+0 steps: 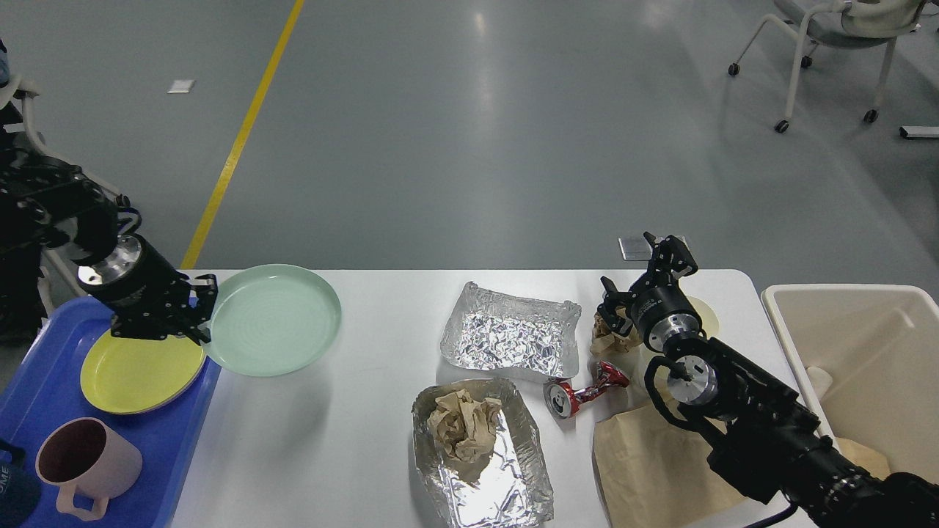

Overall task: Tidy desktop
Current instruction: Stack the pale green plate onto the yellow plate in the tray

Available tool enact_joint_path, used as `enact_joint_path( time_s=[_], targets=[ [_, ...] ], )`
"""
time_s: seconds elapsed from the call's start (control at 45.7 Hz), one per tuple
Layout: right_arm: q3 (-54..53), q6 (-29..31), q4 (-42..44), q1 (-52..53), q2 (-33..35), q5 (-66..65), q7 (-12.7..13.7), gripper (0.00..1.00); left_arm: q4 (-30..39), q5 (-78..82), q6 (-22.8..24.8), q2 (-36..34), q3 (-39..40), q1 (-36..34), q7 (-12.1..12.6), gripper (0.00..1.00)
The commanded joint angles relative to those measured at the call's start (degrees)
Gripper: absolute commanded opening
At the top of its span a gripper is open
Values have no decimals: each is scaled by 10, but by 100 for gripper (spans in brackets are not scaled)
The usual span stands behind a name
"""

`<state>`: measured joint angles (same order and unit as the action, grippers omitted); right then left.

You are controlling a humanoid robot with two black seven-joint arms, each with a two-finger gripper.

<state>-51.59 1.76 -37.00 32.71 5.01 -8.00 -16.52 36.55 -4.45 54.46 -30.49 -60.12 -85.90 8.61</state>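
Desktop (367,411) fills the lower middle of my head view, a white matte slab with rounded far corners, its long axis running left to right and its far edge level across the frame. My left gripper (196,315) reaches in from the left over the desktop's left edge, fingers clamped on the rim of a pale green plate (275,319), smooth and round, held well above the surface. Under that wrist a yellow plate (139,374) lies on a blue tray (37,381), and a pink mug (84,462) stands near the tray's front. My right arm stretches up from the near right corner; its gripper (645,275) has its fingers spread apart, hovering over crumpled brown paper (609,334) near the far right corner. Two crinkled foil trays (510,334) sit mid-desktop, the nearer one holding a paper wad (462,429). A crushed red can (583,394) lies between them and my arm. A beige bin (866,345) stands past the right edge.
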Motion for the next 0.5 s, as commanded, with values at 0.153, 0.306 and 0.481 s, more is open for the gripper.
enact_joint_path(
  time_s=[0.153, 0.306, 0.481],
  targets=[
    [0, 0, 0, 0, 0, 0, 0, 100, -44, -12, -70, -111, 60, 71, 0, 0],
    [0, 0, 0, 1, 0, 0, -1, 100, -76, -12, -99, -113, 61, 117, 7, 0],
    [0, 0, 0, 0, 0, 0, 0, 100, -114, -12, -103, -113, 84, 166, 12, 0]
  ],
)
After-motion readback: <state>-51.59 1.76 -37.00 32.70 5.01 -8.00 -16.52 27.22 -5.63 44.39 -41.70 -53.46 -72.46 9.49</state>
